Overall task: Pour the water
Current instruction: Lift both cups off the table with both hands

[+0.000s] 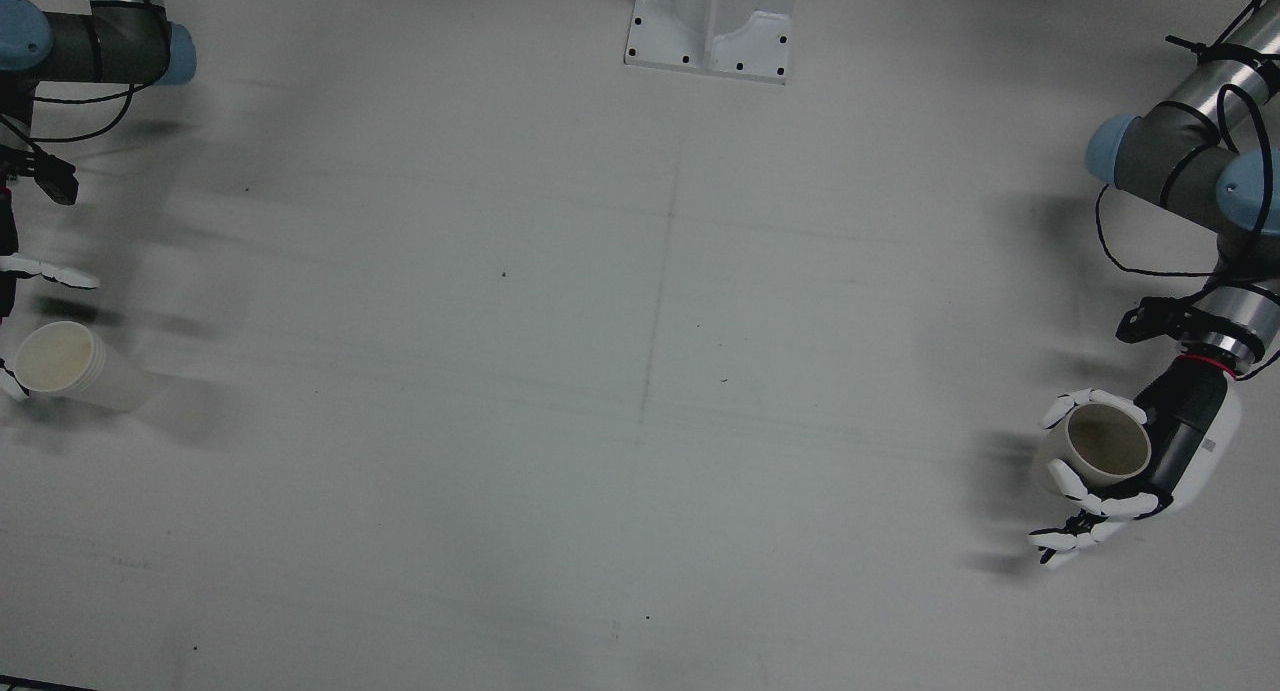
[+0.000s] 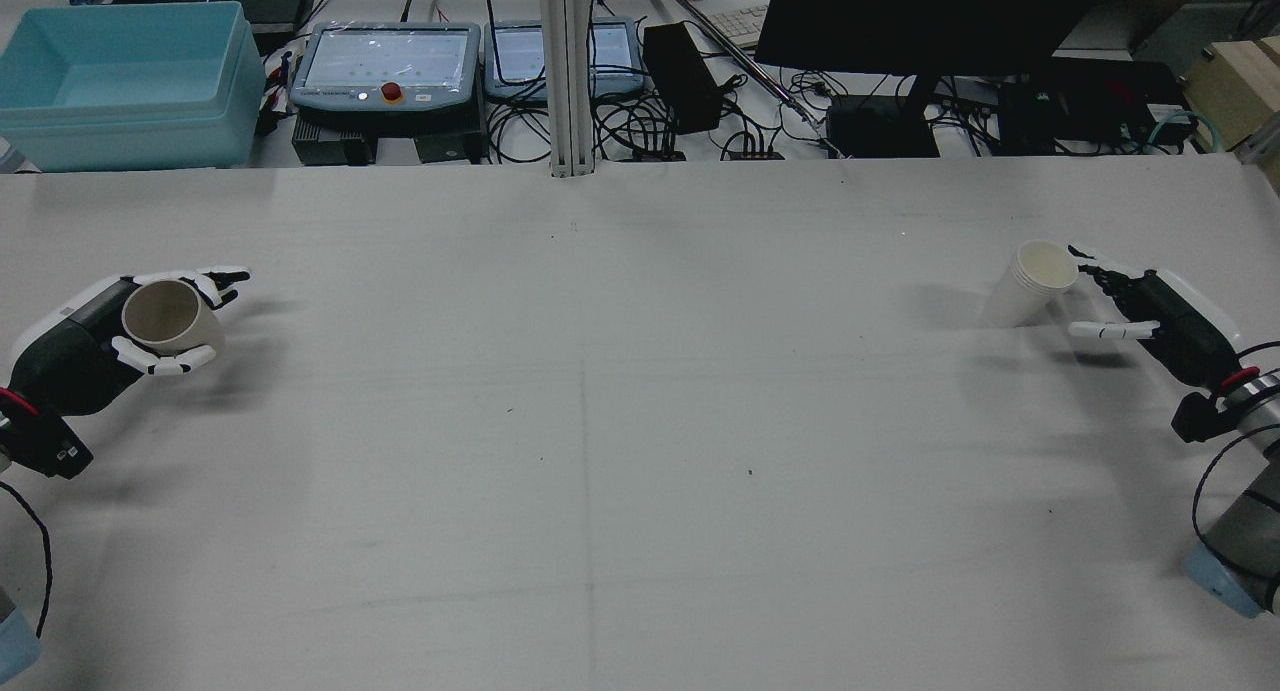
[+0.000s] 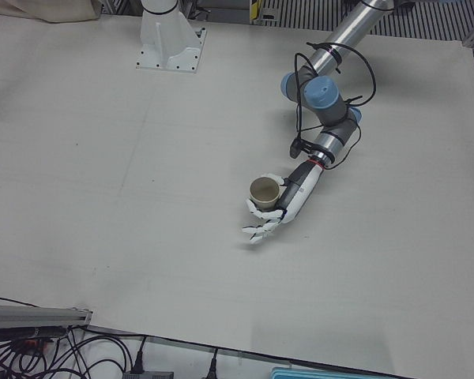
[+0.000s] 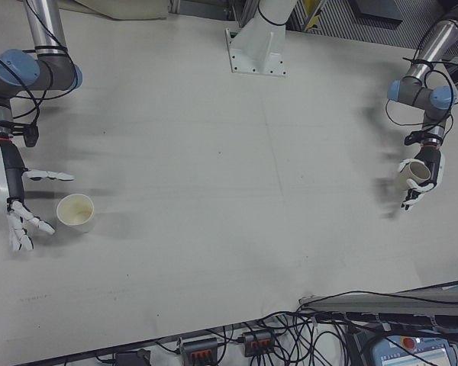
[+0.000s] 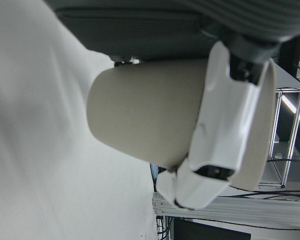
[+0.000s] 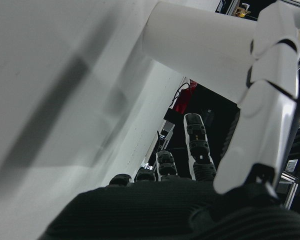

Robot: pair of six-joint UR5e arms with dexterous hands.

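While the left hand (image 2: pixel 95 341) is wrapped round a beige cup (image 2: pixel 170 316), fingers (image 1: pixel 1090 403) curled on its wall, cup upright with mouth open to the top. Left hand view: a white finger (image 5: pixel 225 130) lies across the cup's side (image 5: pixel 145 120); cup seems lifted off the table (image 2: pixel 600 421), can't tell for sure. It sits at the table's far left edge in the rear view, near the operators' side in the left-front view (image 3: pixel 265 192).

Right hand (image 2: pixel 1150 311) spread, holding nothing, fingers apart, a stack of white cups (image 2: pixel 1030 281) just beyond their tips. One finger (image 2: pixel 1100 329) points toward the stack's base side, others near the rim; touching or not, can't tell. Stack stands on the table, mouth up, at the right edge. Front view shows it at far left (image 1: pixel 70 363), right hand mostly cut off there (image 1: pixel 40 271). Right-front view: cup stack (image 4: pixel 75 212) just beyond the spread fingers (image 4: pixel 19 200).

Centre of the table bare. Behind it: a blue bin (image 2: pixel 120 81), teach pendants (image 2: pixel 390 61), a monitor (image 2: pixel 920 21), cables.
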